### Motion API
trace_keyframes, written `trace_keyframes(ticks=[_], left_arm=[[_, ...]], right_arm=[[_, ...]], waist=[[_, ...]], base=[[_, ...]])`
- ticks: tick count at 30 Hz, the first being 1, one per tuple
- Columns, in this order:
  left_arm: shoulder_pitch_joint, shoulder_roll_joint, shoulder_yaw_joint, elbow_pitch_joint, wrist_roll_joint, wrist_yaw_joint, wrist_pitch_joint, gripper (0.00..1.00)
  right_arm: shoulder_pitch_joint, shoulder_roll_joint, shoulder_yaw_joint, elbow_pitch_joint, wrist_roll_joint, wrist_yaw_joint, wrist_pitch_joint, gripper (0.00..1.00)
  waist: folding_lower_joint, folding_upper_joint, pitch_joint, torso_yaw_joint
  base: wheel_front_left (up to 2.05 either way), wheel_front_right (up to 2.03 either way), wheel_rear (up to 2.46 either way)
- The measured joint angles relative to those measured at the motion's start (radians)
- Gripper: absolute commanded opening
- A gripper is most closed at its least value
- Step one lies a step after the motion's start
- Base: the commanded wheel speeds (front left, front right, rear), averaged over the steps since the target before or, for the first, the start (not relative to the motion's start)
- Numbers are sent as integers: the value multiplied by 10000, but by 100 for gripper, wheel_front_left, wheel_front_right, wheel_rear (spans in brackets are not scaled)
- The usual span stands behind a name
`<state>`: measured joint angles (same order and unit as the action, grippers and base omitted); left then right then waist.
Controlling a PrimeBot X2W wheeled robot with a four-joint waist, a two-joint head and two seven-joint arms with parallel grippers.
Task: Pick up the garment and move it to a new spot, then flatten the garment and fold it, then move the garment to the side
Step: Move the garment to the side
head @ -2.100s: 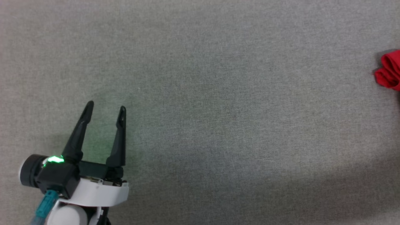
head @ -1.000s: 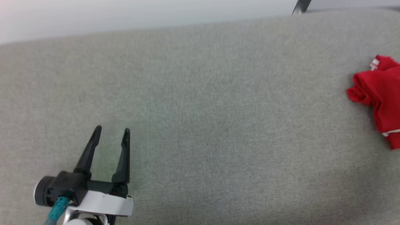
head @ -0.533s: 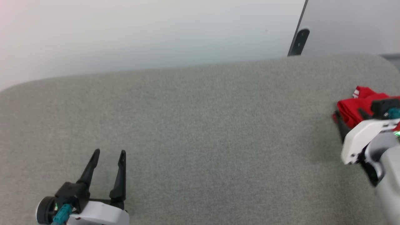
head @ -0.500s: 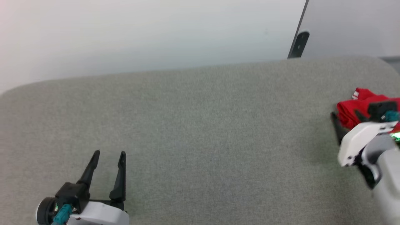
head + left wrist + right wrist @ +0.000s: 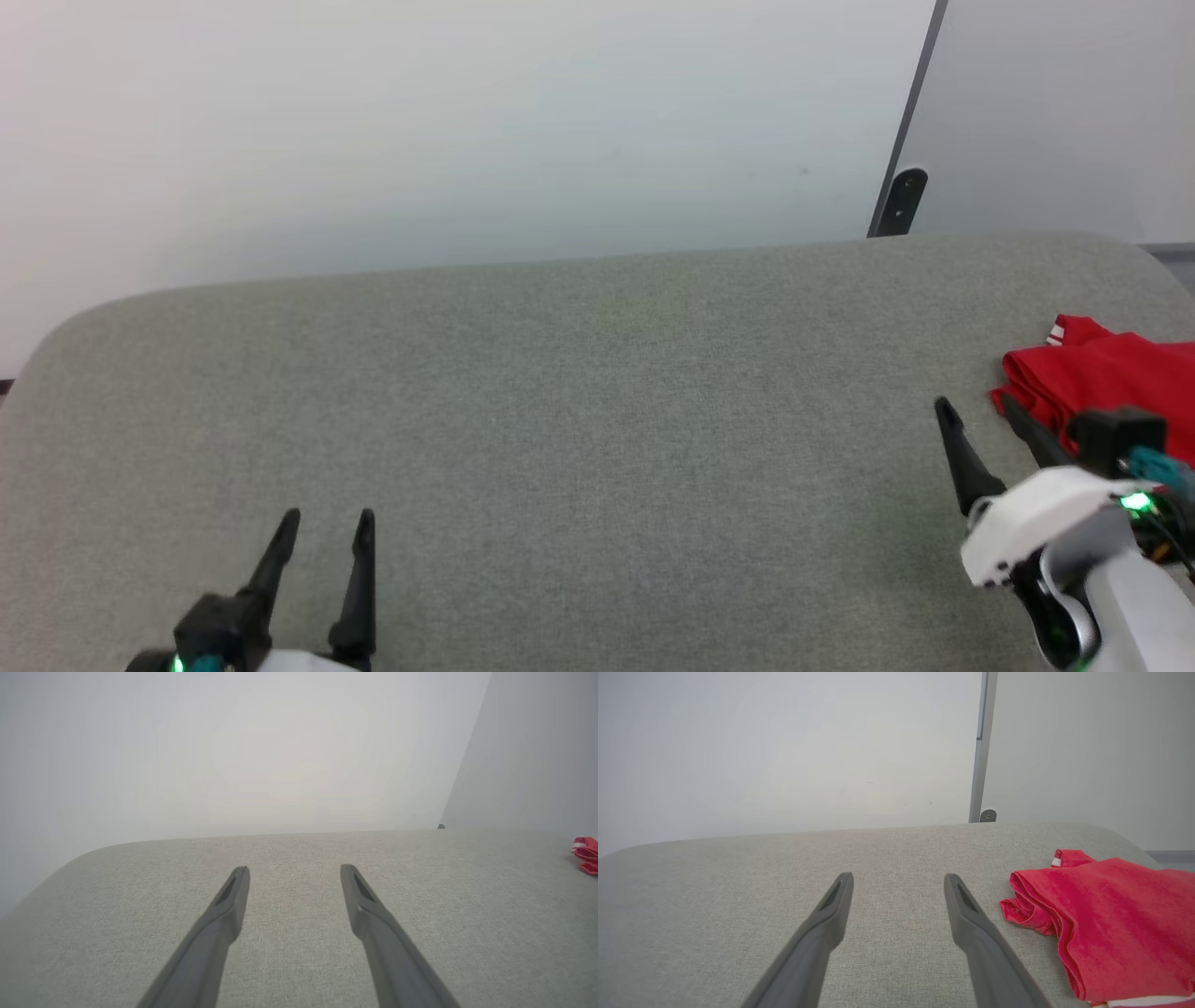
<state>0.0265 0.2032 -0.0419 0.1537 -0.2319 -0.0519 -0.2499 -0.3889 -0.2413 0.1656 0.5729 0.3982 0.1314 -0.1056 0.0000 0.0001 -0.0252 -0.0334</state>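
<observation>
Head view: our left gripper (image 5: 329, 515) sits low on the left over the grey tabletop (image 5: 597, 420), its fingers open and empty. Our right gripper (image 5: 973, 403) is on the right, fingers open too, just beside the red shirt (image 5: 1102, 373). The shirt lies folded near the tabletop's far right corner. Left wrist view: we see the open fingers, and the shirt far off at the right edge. Right wrist view: the shirt lies just right of our open fingers, not touching them.
</observation>
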Motion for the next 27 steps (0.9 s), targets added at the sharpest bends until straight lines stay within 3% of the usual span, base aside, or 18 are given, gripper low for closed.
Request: trace_keyframes(ticks=[15, 27], left_arm=[[2038, -182, -4, -1361, 4, 581, -40, 100], [2508, -142, 12, -2222, -63, 786, 389, 100]], right_arm=[[3949, 941, -2161, -5049, -757, 0, 2176, 100], [4848, 1406, -2420, -6838, -1129, 0, 3189, 100]], waist=[[0, 0, -19, 58], [0, -1, 100, 39]], base=[[0, 0, 0], [0, 0, 0]])
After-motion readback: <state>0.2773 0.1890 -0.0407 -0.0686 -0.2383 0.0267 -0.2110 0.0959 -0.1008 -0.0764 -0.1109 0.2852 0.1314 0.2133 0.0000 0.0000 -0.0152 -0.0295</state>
